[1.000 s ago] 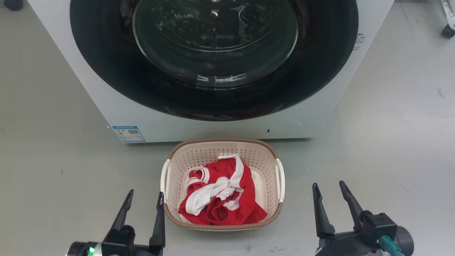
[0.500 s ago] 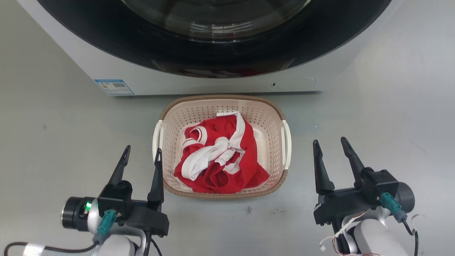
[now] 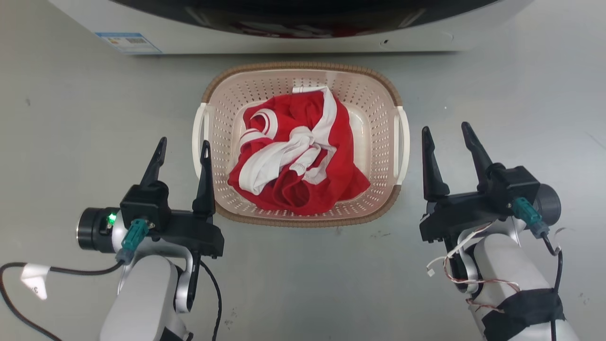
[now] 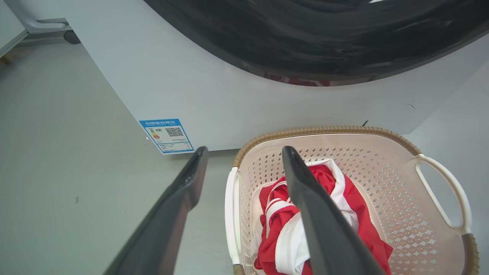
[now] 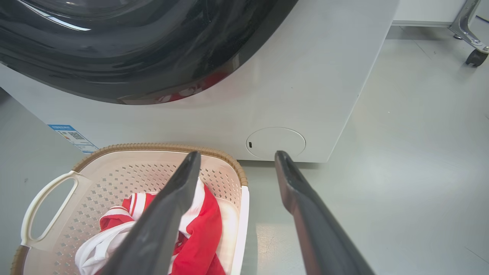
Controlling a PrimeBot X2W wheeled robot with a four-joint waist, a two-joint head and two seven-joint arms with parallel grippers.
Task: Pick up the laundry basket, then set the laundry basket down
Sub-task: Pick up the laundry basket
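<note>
Both jaws wide, empty, left gripper (image 3: 184,140) perhaps touching, right gripper (image 3: 445,126) beside cream perforated laundry basket (image 3: 375,113)

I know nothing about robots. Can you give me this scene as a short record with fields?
Basket: laundry basket on the floor, not held
Inside: red and white cloth
Behind: washing machine
Left gripper: open, by the left handle
Right gripper: open, beside the right handle
</note>
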